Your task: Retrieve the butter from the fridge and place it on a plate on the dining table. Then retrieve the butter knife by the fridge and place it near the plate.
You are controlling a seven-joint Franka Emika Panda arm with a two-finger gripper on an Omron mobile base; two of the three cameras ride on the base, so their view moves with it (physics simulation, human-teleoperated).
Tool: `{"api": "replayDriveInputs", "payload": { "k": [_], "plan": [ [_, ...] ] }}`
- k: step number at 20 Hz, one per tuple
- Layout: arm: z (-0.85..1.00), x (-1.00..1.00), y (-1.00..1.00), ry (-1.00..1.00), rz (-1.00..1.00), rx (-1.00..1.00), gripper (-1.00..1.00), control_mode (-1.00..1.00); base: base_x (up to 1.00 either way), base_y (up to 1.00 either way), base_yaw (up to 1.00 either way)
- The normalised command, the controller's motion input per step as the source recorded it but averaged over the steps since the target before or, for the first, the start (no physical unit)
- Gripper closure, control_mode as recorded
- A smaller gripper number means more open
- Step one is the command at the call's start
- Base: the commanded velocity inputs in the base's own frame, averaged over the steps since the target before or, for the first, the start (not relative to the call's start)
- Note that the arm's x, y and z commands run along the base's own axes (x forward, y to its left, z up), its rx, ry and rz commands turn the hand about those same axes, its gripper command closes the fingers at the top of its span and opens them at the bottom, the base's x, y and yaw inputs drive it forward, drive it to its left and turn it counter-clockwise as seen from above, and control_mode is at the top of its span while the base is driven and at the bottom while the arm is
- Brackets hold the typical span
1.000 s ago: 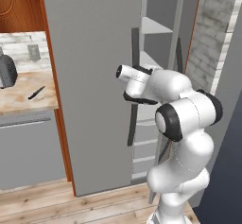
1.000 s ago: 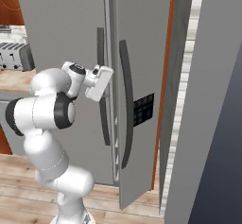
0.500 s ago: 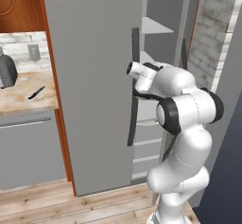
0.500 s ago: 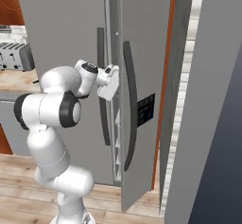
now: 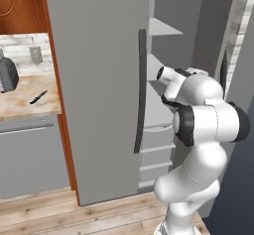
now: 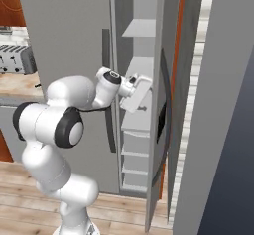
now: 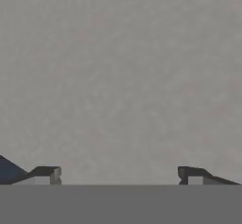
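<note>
i can read no text, label, brand, number or sign anywhere here. the dark panel on the fridge (image 6: 74, 40) door, right of centre in the right base view, is seen edge-on and shows me nothing legible.

Fridge (image 5: 99, 80) standing right of the counter (image 5: 25, 100), butter knife (image 5: 38, 97) lying on that counter, toaster (image 6: 17, 59) sitting on it, gripper (image 6: 141, 91) reaching between the fridge doors before the shelves (image 6: 141, 28)
</note>
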Motion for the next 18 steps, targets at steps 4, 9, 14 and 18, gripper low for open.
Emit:
{"api": "replayDriveInputs", "payload": {
  "k": [4,9,14,18],
  "plan": [
    [0.05,-0.36,-0.7,-0.18,-0.01,0.0,-1.0,-1.0,0.0,0.0,0.0],
    [0.02,-0.26,0.17,-0.26,-0.01,0.03,-1.0,-1.0,0.0,0.0,0.0],
    [0.0,0.0,1.0,-0.27,-0.14,0.24,-1.0,-1.0,0.0,0.0,0.0],
    [0.0,0.07,1.0,-0.26,-0.12,0.47,-1.0,-1.0,0.0,0.0,0.0]
  ]
}}
